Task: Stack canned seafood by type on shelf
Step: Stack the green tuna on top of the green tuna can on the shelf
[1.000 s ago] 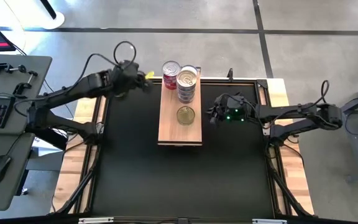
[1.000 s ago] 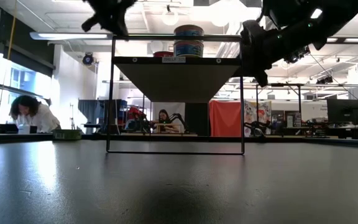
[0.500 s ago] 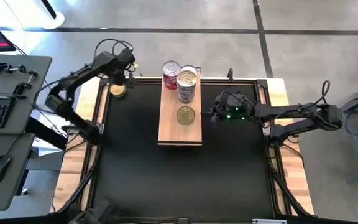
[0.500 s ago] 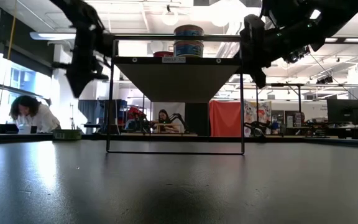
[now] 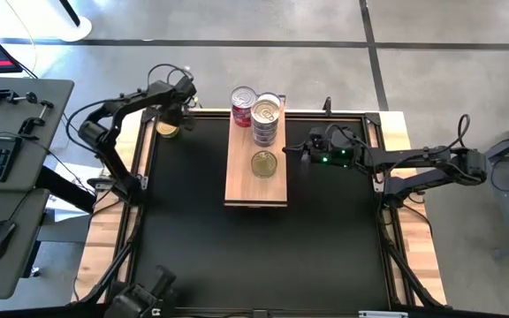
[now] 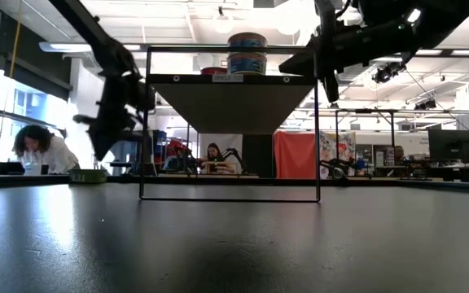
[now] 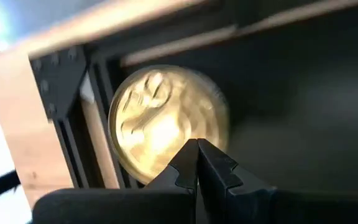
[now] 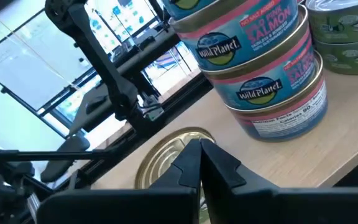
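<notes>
Left gripper (image 5: 168, 119): at the far left corner of the counter, over a gold-lidded tin (image 5: 167, 129) that lies at the edge of the black mat (image 5: 263, 256); in the left wrist view the jaws are pressed together with the gold lid (image 7: 166, 121) just beyond their tips.
Right gripper (image 5: 300, 150): just beside the right edge of the shelf (image 5: 256, 190), level with the single tin; jaws pressed together, pinching nothing.
Shelf: a light-wood plank on a black frame, standing at the far middle of the counter.
Tins on shelf: a tall stack of silver-lidded tins (image 5: 267, 119) at the far end, a red-labelled tin (image 5: 243, 104) beside it to the left, and one gold-lidded tin (image 5: 264, 163) alone nearer the middle.
Labels: the right wrist view shows four stacked salmon tins (image 8: 263, 68) and green-labelled tins (image 8: 344, 31) beside them.
</notes>
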